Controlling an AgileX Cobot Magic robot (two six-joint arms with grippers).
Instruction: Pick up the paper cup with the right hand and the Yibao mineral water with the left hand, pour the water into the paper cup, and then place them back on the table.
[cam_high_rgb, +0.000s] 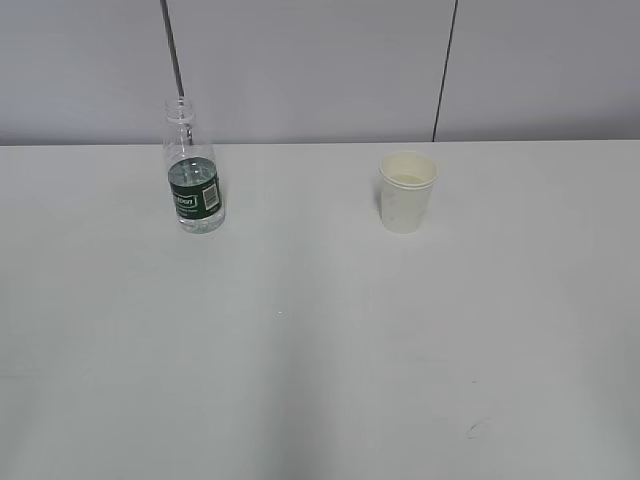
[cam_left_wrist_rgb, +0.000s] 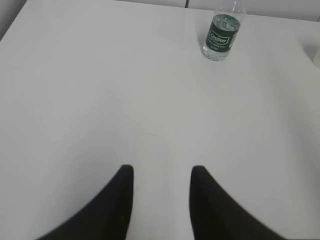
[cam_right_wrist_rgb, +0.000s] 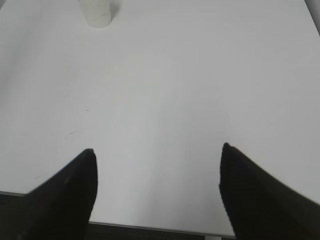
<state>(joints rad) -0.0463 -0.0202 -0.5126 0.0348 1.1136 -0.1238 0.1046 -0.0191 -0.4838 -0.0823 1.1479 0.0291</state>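
Note:
The Yibao mineral water (cam_high_rgb: 192, 170) stands upright at the back left of the white table (cam_high_rgb: 320, 350), capless, with a dark green label. The left wrist view has the same bottle (cam_left_wrist_rgb: 221, 33) far ahead near the top edge. The white paper cup (cam_high_rgb: 406, 191) stands upright at the back right; the right wrist view catches only its base (cam_right_wrist_rgb: 97, 12) at the top left. My left gripper (cam_left_wrist_rgb: 161, 170) is open, nothing between its black fingers. My right gripper (cam_right_wrist_rgb: 157, 148) is wide open and empty, near the table's front edge. Neither arm shows in the exterior view.
A grey wall with dark vertical seams (cam_high_rgb: 443, 70) rises behind the table. The table's front edge (cam_right_wrist_rgb: 150, 227) runs just below the right gripper's fingertips. Small dark marks (cam_high_rgb: 476, 430) dot the tabletop at the front right.

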